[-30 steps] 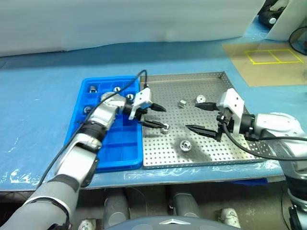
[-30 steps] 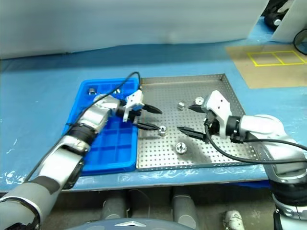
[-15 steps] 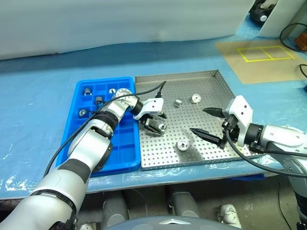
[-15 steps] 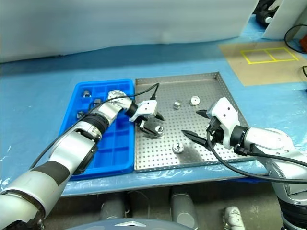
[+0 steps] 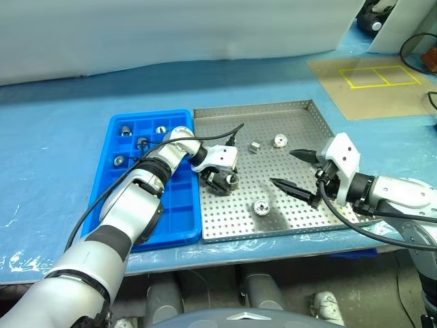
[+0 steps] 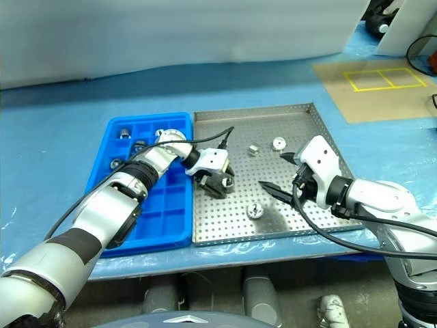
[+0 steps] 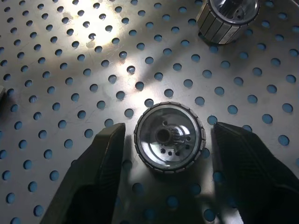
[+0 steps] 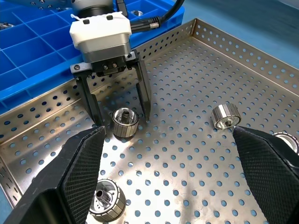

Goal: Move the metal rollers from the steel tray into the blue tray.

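Blue tray holds five metal rollers; four left in steel tray. My left gripper straddles one near the tray's left edge, jaws part-open, not gripping; right gripper wide open, empty.

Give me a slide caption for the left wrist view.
Left gripper straddles a metal roller on the steel tray, fingers not yet touching it; another roller lies nearby.

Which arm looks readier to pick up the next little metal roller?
Left. The left gripper already has a finger on each side of a roller on the steel tray, not yet touching. The right gripper hangs open above the tray.
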### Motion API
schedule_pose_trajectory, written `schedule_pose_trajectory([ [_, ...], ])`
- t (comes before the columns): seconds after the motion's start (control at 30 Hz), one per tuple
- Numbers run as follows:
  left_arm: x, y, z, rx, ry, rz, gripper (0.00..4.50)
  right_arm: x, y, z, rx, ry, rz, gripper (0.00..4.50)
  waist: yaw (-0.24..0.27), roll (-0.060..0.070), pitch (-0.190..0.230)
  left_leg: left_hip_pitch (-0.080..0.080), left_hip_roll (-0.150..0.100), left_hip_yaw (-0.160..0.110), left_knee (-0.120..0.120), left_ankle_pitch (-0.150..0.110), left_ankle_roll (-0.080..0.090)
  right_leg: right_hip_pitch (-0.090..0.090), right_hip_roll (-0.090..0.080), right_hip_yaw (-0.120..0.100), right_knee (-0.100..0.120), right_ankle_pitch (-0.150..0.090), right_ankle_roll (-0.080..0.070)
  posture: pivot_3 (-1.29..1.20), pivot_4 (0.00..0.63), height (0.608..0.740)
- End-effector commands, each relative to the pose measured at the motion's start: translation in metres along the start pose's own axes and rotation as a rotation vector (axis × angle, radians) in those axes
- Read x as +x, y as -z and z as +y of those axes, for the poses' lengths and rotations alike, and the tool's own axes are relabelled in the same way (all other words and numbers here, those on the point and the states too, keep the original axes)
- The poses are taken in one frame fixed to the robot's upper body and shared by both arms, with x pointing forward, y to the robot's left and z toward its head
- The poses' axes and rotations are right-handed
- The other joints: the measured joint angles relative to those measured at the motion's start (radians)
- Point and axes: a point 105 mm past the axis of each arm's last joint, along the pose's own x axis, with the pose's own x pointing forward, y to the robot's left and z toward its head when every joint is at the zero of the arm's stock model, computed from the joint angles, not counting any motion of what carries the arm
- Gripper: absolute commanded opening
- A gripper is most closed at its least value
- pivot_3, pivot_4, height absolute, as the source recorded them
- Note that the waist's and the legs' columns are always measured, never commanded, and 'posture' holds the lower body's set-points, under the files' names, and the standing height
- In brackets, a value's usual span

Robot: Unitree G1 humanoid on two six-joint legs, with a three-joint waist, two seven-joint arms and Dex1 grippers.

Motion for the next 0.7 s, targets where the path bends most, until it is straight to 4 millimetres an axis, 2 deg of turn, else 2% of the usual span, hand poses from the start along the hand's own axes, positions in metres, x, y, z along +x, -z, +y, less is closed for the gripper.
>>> schedule_pose_trajectory([
  [0.03,-0.001,-0.011,0.010,0.010,-0.067,-0.053,2.48,-0.001,-0.005,-0.001,-0.032,0.004,-0.016,4.50,0.000,0.000,0.000,0.000,0.000,0.000,0.000,0.000,0.000,0.000,0.000,0.000,0.000,0.000,0.000,-0.61,0.150,0.740],
  [0.07,-0.001,-0.013,0.012,0.002,-0.073,-0.064,2.48,-0.001,-0.005,-0.001,-0.034,0.003,-0.016,4.50,0.001,0.000,0.000,0.000,0.000,0.000,0.000,0.000,0.000,0.000,0.000,0.000,0.000,0.000,0.000,-0.61,0.150,0.740],
  [0.13,-0.004,-0.016,0.007,0.008,-0.030,-0.095,2.15,0.000,-0.006,-0.002,-0.036,0.002,-0.017,4.50,0.001,0.000,0.000,0.000,0.000,0.000,0.000,0.000,0.000,0.000,0.000,0.000,0.000,0.000,0.000,-0.60,0.150,0.740],
  [0.2,-0.005,-0.019,0.012,-0.004,-0.061,-0.109,1.69,0.001,-0.006,-0.002,-0.038,0.000,-0.017,4.50,0.001,0.000,0.000,0.000,0.000,0.000,0.000,0.000,0.000,0.000,0.000,0.000,0.000,0.000,0.000,-0.60,0.150,0.740],
  [0.43,-0.015,-0.027,0.017,-0.049,-0.090,-0.192,1.68,0.004,-0.006,-0.004,-0.047,-0.014,-0.020,4.50,0.001,0.000,0.000,0.000,0.000,0.000,0.000,0.000,0.000,0.000,0.000,0.000,0.000,0.000,0.000,-0.57,0.150,0.740],
  [0.53,-0.020,-0.025,0.022,-0.026,-0.156,-0.181,1.68,0.006,-0.007,-0.005,-0.052,-0.023,-0.025,4.50,0.002,0.000,0.000,0.000,0.000,0.000,0.000,0.000,0.000,0.000,0.000,0.000,0.000,0.000,0.000,-0.54,0.150,0.740],
  [0.7,-0.043,-0.039,0.037,-0.027,-0.270,-0.272,1.68,0.013,-0.010,-0.007,-0.067,-0.053,-0.034,4.50,0.004,0.000,0.000,0.000,0.000,0.000,0.000,0.000,0.000,0.000,0.000,0.000,0.000,0.000,0.000,-0.49,0.150,0.740],
])
